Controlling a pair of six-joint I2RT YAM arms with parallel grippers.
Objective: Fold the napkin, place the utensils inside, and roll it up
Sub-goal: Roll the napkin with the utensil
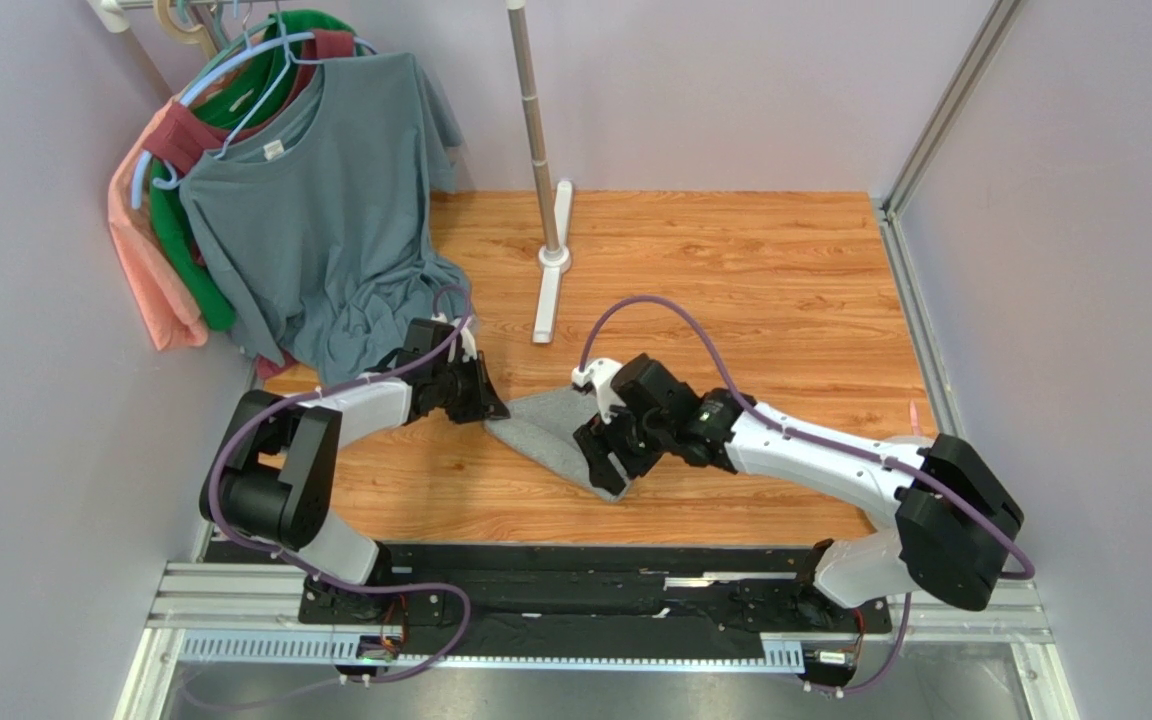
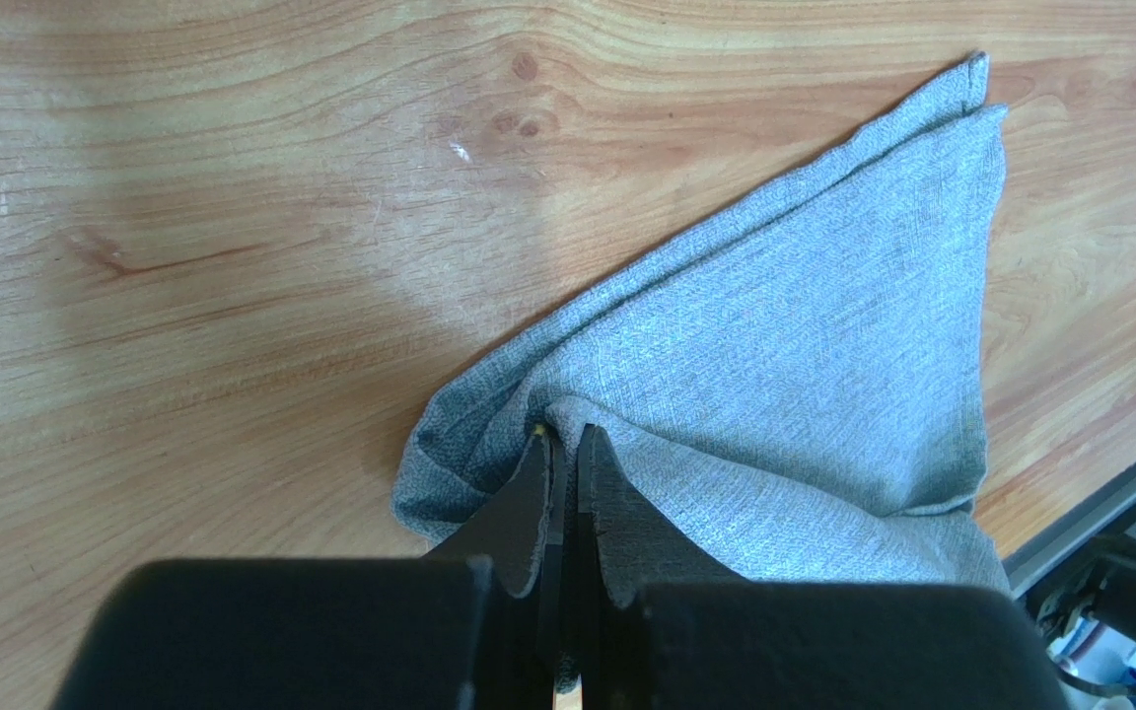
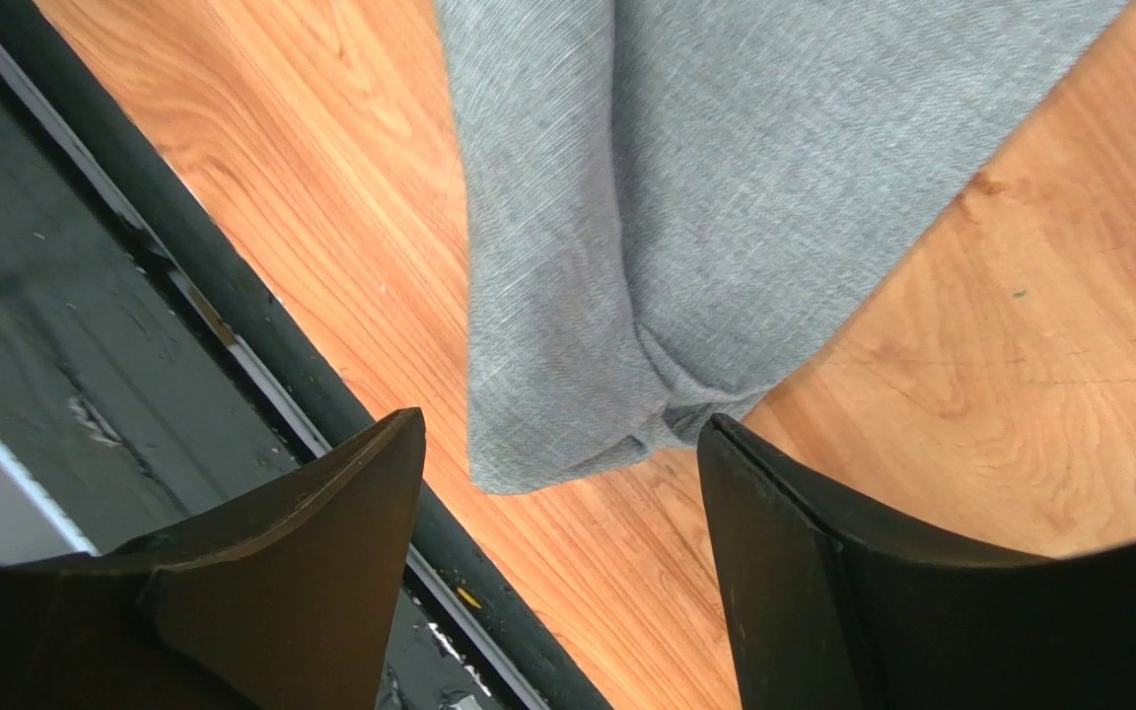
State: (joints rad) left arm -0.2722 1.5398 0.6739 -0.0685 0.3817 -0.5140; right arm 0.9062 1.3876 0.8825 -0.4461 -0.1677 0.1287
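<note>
Napkin (image 1: 549, 425) lies mid-table (image 1: 778, 300), doubled into a rough triangle; the left wrist view shows two layers along the long edge. No fork shows in any view, so you can't place it.

Left gripper (image 2: 567, 444) is at the cloth's 9 o'clock corner, jaws pressed together on a pucker of fabric. Right gripper (image 3: 559, 444) hangs over the 5 o'clock tip, jaws spread wide to either side of it, apparently not touching.

Judgement: you're in the folding step, partway through.
- Lower the right jaws until both layers sit between them, then close.
- Lift the two corners together and keep them low, so the layers don't slide apart.
- Mind the black rail (image 3: 70, 296) just beside the tip.
- Lay the edges flush before you let go.
</note>
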